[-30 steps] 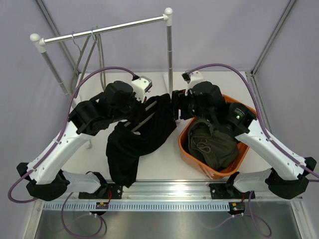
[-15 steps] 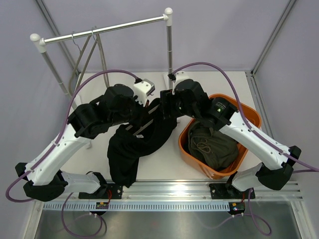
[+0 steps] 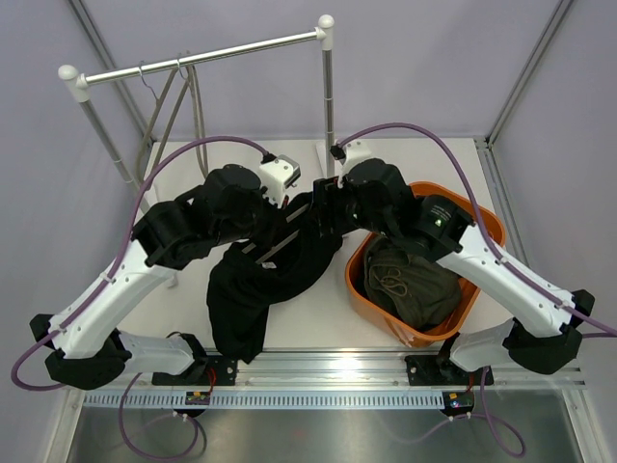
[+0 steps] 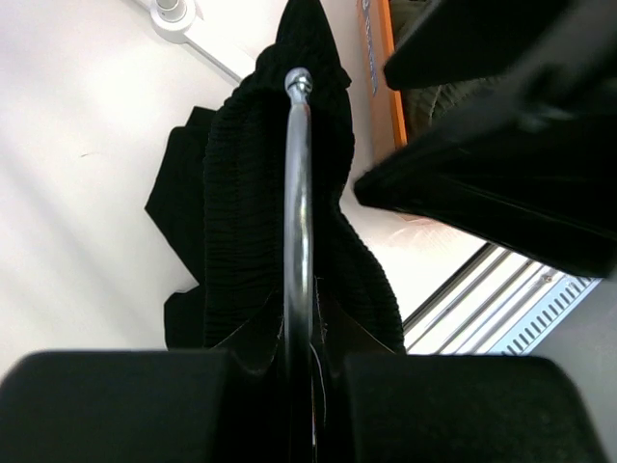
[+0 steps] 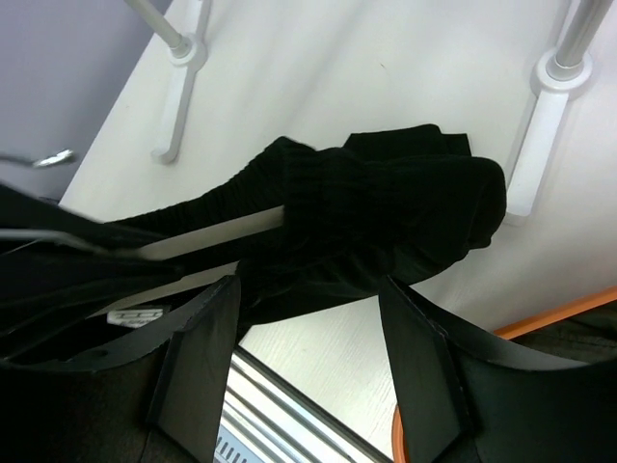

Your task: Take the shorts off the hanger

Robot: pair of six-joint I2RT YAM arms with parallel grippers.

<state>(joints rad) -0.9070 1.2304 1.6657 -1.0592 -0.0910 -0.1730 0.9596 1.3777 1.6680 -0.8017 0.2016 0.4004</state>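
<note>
The black shorts hang from a metal hanger over the table, their legs trailing toward the near edge. My left gripper is shut on the hook of the hanger, with the black waistband bunched round it. My right gripper is open, its jaws just above the far end of the waistband and not touching it. The olive-grey shorts with a drawstring lie in the orange basket. The navy shorts are out of view.
A clothes rack stands at the back with empty wire hangers on its rail; its right post rises just behind both grippers. The rack feet rest on the white table. The basket rim is close to my right gripper.
My right arm has moved a little left at the end of the black waistband. My left arm has kept hold of the hanger and shifted only slightly.
</note>
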